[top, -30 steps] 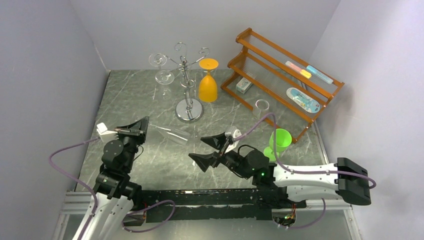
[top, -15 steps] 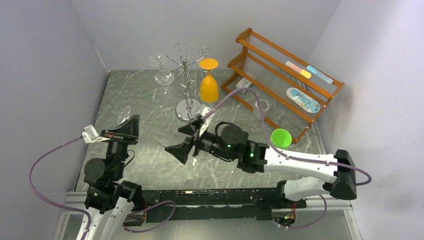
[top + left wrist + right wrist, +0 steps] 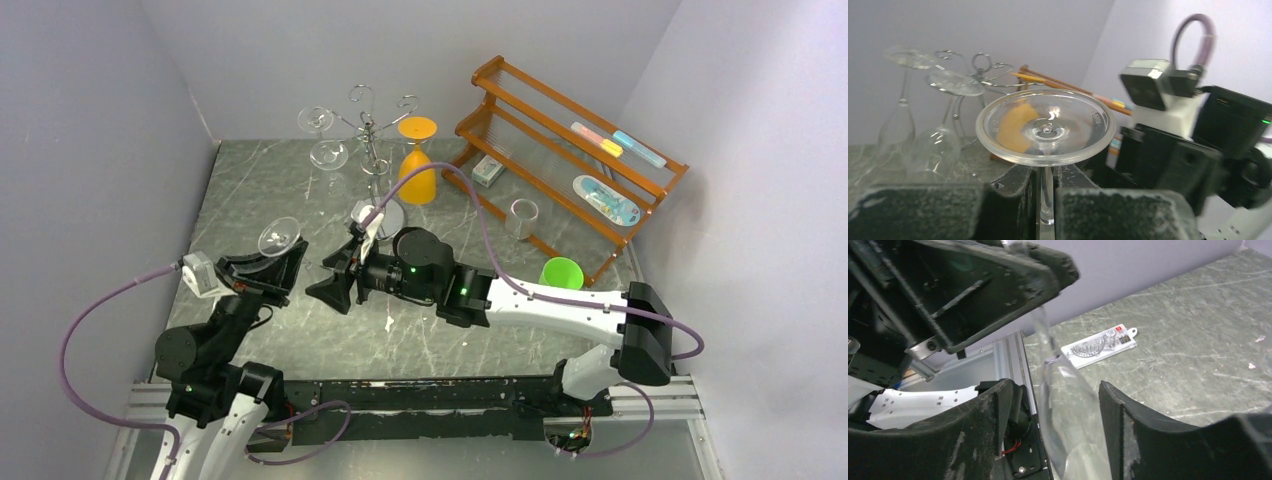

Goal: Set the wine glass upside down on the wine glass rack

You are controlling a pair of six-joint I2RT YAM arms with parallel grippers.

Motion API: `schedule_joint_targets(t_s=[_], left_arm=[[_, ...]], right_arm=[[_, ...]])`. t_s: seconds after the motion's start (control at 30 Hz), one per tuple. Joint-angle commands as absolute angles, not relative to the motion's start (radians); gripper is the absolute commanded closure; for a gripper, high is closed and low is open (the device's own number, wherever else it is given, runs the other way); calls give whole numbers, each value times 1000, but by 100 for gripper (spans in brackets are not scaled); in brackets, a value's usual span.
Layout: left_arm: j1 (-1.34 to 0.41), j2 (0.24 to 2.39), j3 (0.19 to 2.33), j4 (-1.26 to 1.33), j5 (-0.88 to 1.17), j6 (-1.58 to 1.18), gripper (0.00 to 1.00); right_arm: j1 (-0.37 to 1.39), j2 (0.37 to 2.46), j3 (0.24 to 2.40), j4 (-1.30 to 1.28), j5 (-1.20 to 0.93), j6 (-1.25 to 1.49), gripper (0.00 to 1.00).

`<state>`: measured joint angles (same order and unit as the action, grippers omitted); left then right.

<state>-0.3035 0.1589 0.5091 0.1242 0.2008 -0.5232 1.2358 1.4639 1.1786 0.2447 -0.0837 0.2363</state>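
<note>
Clear wine glass [image 3: 1045,127]: foot up, held near left, between both grippers.
Left gripper [image 3: 1044,195]: fingers narrow, pinching the stem.
Right gripper [image 3: 1058,397]: fingers wide, either side of the bowl.
Chrome wine glass rack [image 3: 371,140]: far centre, well apart.

The top camera looks down from above and behind the arm bases over the whole tabletop [image 3: 270,180], with the rack [image 3: 371,140] at the far end. The left wrist camera peers close over the left fingers [image 3: 918,210] toward the rack. The right wrist camera faces leftward toward the tabletop's near edge — close between the right fingers [image 3: 1158,440]. All three share the glass [image 3: 279,236].
</note>
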Motion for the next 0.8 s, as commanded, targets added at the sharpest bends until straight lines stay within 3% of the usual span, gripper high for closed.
schedule_joint_targets(t_s=[0.0,0.27,0.43,0.57,0.63,0.77], left_arm=[[-298,129,521,247,358,-497,95],[-298,129,510,262,410,-499,95],[-298,130,510,253,413,-488,95],[-298,132,504,259,428,-486,95],[-298,134,502,260,434,-485,95],[-298,144,502,271,458,-485,95]], right_arm=[[1220,1475,1128,380,-117,254,37],[1201,1462,1052,544,-130,258,45],[1200,1448,1047,583,-143,261,32],[1195,1441,1028,620,-139,277,29],[1193,1432,1018,640,-138,286,33],[1192,1430,1014,654,-136,287,51]])
